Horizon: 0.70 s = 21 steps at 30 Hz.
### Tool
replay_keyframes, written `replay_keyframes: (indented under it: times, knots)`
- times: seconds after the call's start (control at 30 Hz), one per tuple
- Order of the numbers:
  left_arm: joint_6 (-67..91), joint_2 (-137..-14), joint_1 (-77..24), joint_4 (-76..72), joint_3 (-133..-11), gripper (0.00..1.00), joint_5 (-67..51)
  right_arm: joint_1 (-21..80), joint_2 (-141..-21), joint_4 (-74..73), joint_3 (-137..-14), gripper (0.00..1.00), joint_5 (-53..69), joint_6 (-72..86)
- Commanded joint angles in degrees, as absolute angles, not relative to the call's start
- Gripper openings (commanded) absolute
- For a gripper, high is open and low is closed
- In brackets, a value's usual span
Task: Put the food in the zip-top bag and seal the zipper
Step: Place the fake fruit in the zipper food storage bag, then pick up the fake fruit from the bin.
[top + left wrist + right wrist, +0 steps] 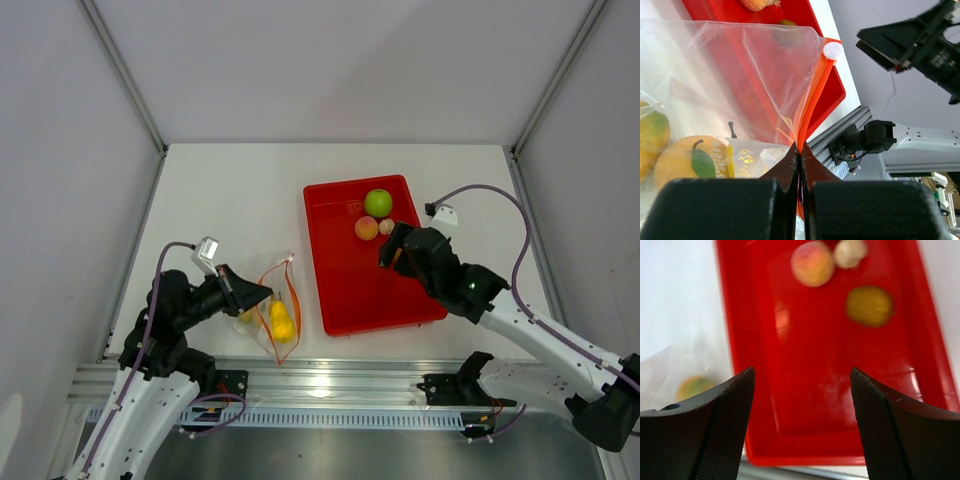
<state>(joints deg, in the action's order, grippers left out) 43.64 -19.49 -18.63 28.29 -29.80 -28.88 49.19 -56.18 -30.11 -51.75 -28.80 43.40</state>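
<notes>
Fruit sits in two places. Some of the food is inside the zip-top bag (272, 300), which lies by the near edge of the bench (230, 190), a bit left of the middle. A yellow piece (283, 320) shows through the clear plastic. The green apple (378, 203), the peach (366, 228), a yellow-brown piece and a small beige piece (387, 227) lie in the red tray (340, 290), at the end closer to the far edge.

The left fingers (715, 210) are pressed tight together on the zipper (812, 100) and hold the bag's mouth up. A white slider (832, 50) sits at the other end of the strip. The right fingers (715, 430) are wide apart with nothing in them. They hang over the tray, close to the four fruits.

The step in hand looks like filling the bag, about half done. Next, I think the right fingers need to go down onto one fruit, maybe the yellow-brown piece since it is near, close softly so it does not roll, and carry it to the bag. The mouth looks narrow, so the drop needs good aim. Zipping comes last.
</notes>
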Motion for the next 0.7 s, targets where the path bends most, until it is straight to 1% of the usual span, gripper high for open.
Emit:
replay_keyframes:
  times: [0.0, 0.1, 0.23, 0.4, 0.43, 0.47, 0.67]
  knots:
    - [44.56, -20.21, -18.98, 25.14, -30.41, 0.01, -30.41, 43.78, -57.12, -29.27, -50.45, 0.78, -25.93, 41.31]
    - [44.30, -20.22, -18.98, 25.14, -30.23, 0.01, -30.41, 38.08, -60.37, -28.66, -50.19, 0.78, -26.37, 42.10]
    - [44.03, -20.39, -18.98, 25.14, -30.23, 0.01, -30.23, 34.81, -65.91, -27.07, -50.80, 0.78, -25.75, 42.89]
    - [44.12, -20.92, -18.98, 24.79, -30.23, 0.01, -30.23, 33.93, -74.33, -26.28, -53.17, 0.79, -28.82, 44.56]
    - [44.21, -21.00, -18.98, 24.52, -30.23, 0.00, -30.41, 33.49, -76.97, -26.45, -54.22, 0.80, -28.83, 44.82]
    - [44.21, -21.09, -18.98, 24.43, -30.23, 0.01, -30.50, 33.23, -76.99, -26.54, -54.84, 0.79, -28.65, 45.00]
    - [44.12, -21.71, -18.98, 24.17, -30.32, 0.01, -30.59, 31.73, -85.60, -25.49, -57.57, 0.80, -28.04, 44.83]
